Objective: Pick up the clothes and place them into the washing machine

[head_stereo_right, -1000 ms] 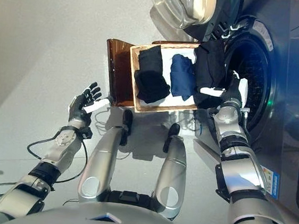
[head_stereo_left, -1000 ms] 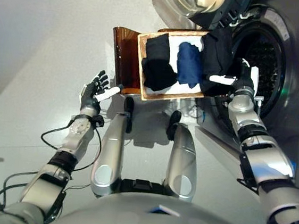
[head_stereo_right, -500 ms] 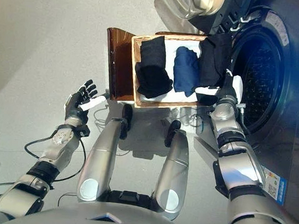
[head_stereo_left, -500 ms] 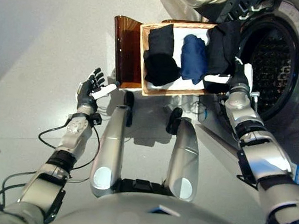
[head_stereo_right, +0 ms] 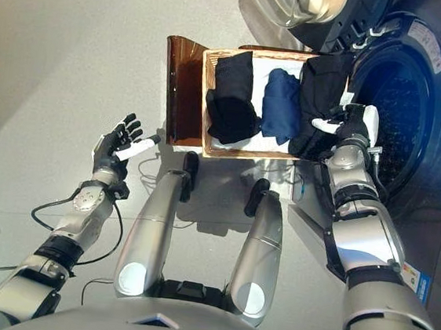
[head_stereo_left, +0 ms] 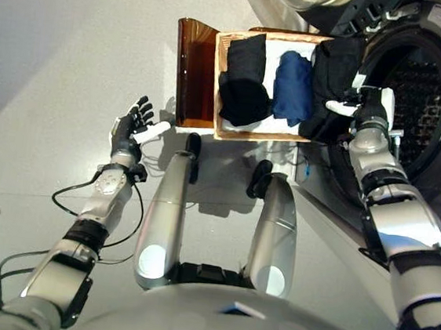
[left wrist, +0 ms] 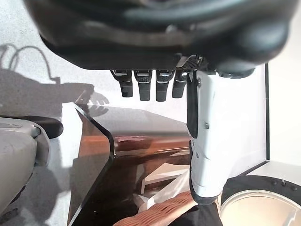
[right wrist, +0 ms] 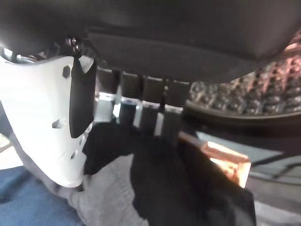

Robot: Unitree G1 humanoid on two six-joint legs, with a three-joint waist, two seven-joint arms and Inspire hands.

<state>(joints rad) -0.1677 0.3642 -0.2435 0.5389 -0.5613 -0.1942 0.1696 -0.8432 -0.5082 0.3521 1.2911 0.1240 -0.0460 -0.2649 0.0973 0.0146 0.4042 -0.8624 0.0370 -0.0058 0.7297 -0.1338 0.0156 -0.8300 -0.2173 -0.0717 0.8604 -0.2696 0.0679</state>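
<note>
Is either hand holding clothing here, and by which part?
Left hand is open and empty. Right hand is at the black garment's edge, but a grip cannot be told.

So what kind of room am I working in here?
Likely a laundry area or test space: a front-loading washing machine with its door open, a wicker basket of folded clothes beside it, and a plain grey floor.

Grey floor (head_stereo_left: 67,46), smooth, bare across the left side. Standing on it: wicker basket (head_stereo_left: 218,125) with white lining, next to the open washing machine (head_stereo_left: 429,92). Brown translucent panel (head_stereo_left: 192,71) upright against the basket's left side. In the basket, side by side: black garment (head_stereo_left: 243,85) at left, blue garment (head_stereo_left: 293,86) in the middle, dark garment (head_stereo_left: 335,67) at right, nearest the drum opening. Machine door (head_stereo_right: 293,3) swung open beyond the basket.
</note>
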